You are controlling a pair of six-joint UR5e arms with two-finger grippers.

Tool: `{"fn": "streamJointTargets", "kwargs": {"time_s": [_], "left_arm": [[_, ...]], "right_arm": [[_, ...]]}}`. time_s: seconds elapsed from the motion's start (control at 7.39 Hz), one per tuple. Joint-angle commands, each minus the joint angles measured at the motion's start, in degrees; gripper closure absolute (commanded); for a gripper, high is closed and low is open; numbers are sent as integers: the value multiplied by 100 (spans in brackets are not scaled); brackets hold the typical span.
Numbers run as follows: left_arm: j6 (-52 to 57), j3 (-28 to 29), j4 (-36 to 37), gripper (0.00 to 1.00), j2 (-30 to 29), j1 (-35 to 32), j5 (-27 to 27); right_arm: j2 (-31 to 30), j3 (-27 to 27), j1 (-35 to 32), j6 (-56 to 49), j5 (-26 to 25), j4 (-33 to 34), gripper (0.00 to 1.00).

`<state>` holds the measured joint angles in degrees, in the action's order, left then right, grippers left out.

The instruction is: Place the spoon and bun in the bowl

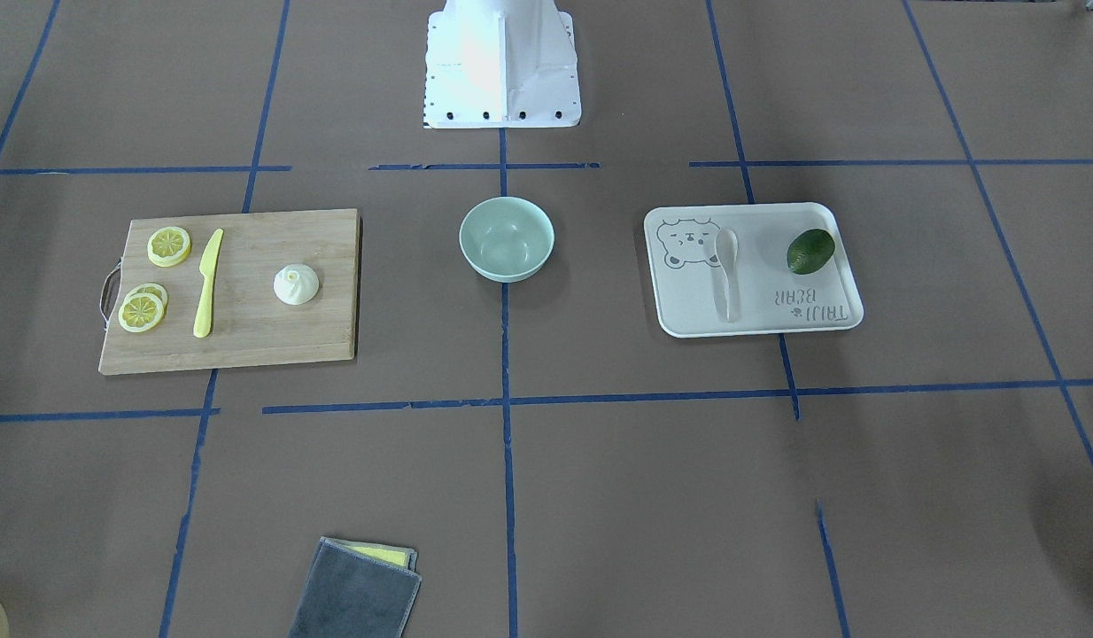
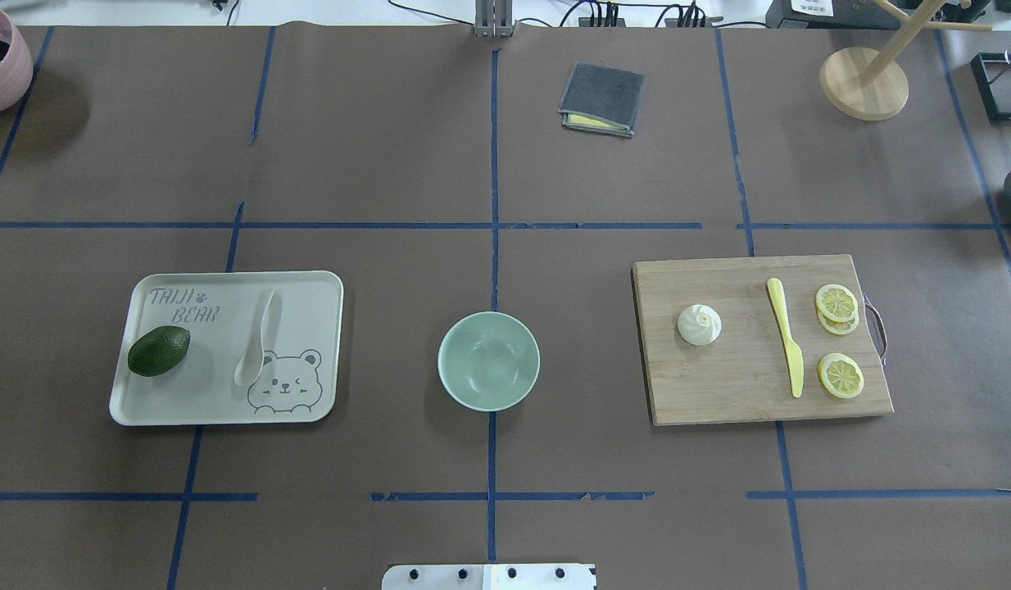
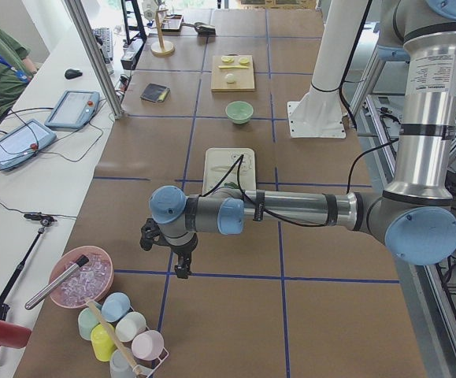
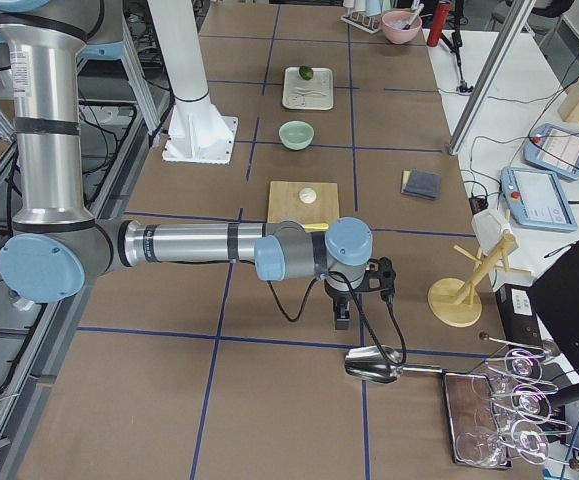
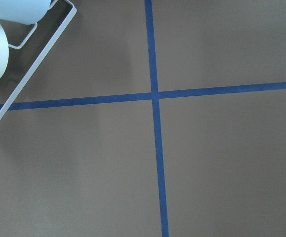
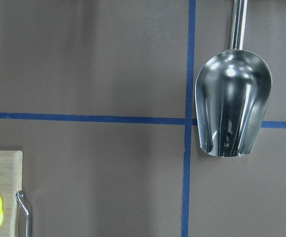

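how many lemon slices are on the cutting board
3, all at the cutting board's handle end: a single slice nearer the robot, and a top slice overlapping a lower slice farther away. Others could hide underneath.

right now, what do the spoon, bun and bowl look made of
Spoon: probably plastic, matte off-white, no metal glint. Bun: dough or a moulded replica, smooth white, pleated swirl. Bowl: plastic or glazed ceramic, unclear; smooth mint green, soft sheen.
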<state>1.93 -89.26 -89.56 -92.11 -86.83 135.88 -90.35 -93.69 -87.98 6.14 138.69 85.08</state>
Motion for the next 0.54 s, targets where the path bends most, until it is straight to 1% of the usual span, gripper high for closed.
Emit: {"fn": "streamJointTargets", "kwargs": {"time_s": [0.0, 0.27, 0.41], "left_arm": [[0, -4, 0, 0, 0, 0, 0], [0, -135, 0, 0, -61, 0, 0], [-35, -475, -104, 0, -79, 17, 9]], "right_arm": [[0, 0, 0, 10, -17, 0, 0], [9, 0, 0, 54, -8, -18, 0], [26, -9, 0, 62, 0, -18, 0]]}}
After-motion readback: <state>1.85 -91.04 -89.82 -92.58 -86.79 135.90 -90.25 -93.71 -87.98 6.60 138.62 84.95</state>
